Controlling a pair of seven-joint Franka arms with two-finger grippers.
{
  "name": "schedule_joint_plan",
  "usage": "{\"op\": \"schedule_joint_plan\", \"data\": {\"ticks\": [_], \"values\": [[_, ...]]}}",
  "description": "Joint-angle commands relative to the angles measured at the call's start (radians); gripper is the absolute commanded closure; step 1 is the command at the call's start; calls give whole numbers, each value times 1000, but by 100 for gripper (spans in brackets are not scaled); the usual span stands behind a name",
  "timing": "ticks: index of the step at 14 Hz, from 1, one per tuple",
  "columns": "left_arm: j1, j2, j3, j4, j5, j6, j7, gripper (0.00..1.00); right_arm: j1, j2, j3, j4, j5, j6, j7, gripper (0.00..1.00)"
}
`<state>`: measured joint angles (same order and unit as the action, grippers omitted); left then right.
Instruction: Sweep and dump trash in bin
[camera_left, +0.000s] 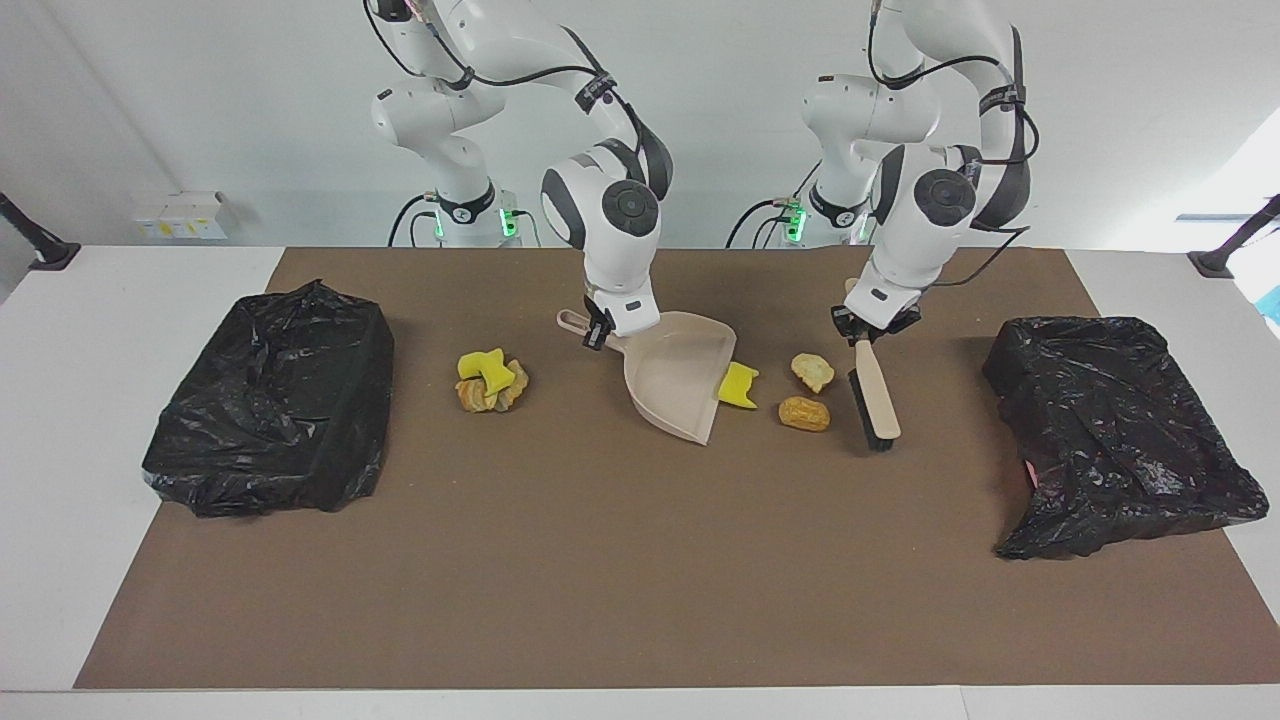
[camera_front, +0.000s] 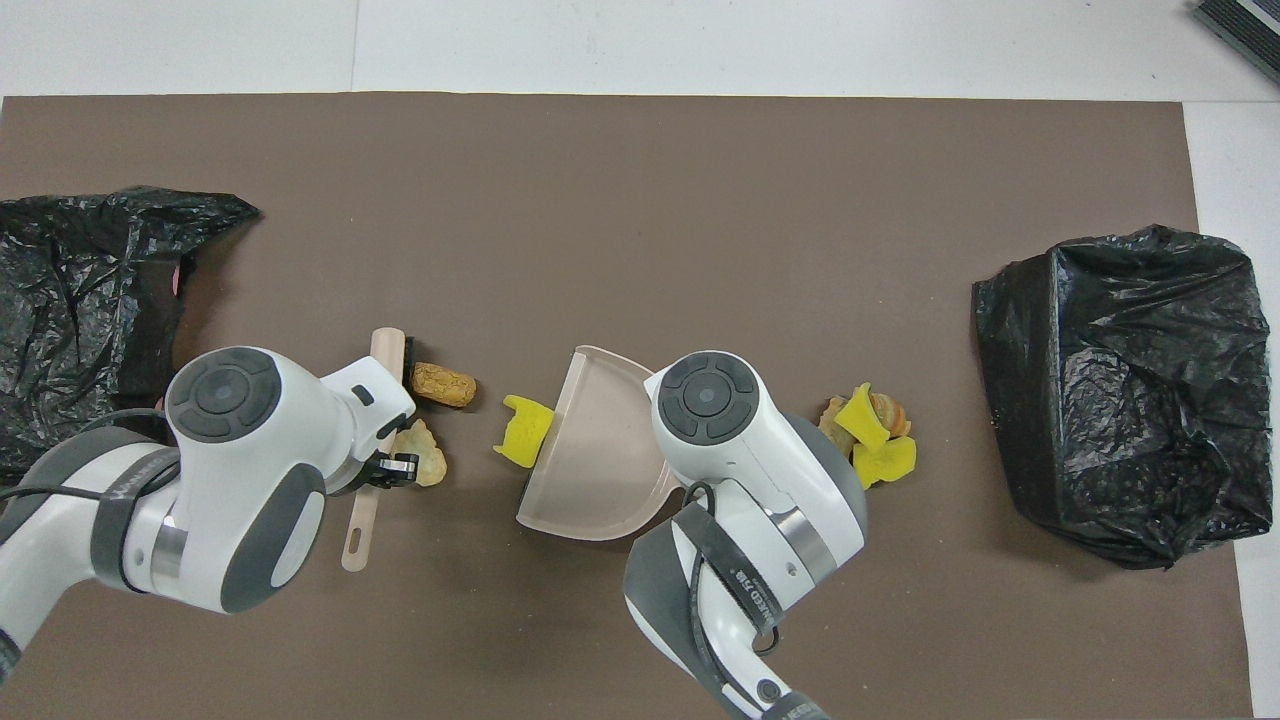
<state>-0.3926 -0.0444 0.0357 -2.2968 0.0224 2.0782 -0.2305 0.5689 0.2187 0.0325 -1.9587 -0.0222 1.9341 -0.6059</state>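
Two bins (camera_left: 270, 400) bagged black, right gripper (camera_left: 598, 335) grasping dustpan (camera_left: 672, 385), left gripper (camera_left: 862, 333) grasping brush (camera_left: 875, 395).

yellow foam chunk (camera_left: 737, 386) touching dustpan (camera_left: 672, 376) lip; two tan lumps (camera_left: 805, 413) between it and brush (camera_left: 874, 392); mixed pile (camera_left: 490, 380) apart.

One camera sits high across the table (camera_left: 40, 420), facing the robots at a middling distance — their bases line its top edge. The other hangs above the robots, looking steeply down. Both share the brown mat (camera_left: 600, 560) — half a turn apart.
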Motion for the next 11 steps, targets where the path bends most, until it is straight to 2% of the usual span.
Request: {"op": "schedule_joint_plan", "data": {"ticks": [1,5,7,8,11], "values": [[-99,14,9,-10,-15,43,-4,100,-1,4,3,1,-7,17,25,100],[-257,9,9,-10,-232,94,-7,100,0,4,3,1,-7,11,25,100],[-305,9,9,0,-272,109,-18,100,0,4,3,1,-7,9,25,100],[-311,12,9,10,-309,109,-21,100,0,4,3,1,-7,9,25,100],[-293,6,18,31,-320,94,-55,100,-1,4,3,1,-7,9,25,100]]}}
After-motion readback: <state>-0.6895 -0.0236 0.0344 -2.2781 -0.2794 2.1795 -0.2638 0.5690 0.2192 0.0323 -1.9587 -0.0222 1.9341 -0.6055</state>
